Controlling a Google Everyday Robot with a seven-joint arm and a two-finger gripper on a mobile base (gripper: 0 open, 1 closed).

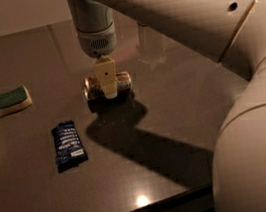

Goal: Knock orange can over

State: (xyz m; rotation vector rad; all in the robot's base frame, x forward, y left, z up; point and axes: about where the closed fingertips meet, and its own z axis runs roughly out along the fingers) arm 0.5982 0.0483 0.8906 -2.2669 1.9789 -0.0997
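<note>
The orange can [122, 81] lies on its side on the dark table [185, 114], left of centre, its length running left to right. My gripper [109, 92] hangs straight down from the arm, right at the can's middle. Its yellow tip covers the middle of the can, so only the can's two ends show. I cannot tell whether the gripper touches the can.
A green and yellow sponge [8, 102] lies at the left. A blue snack packet [68, 144] lies in front of the can. A pale cup-like object [150, 44] stands behind, partly hidden by my arm [183, 13]. The table's front edge is near.
</note>
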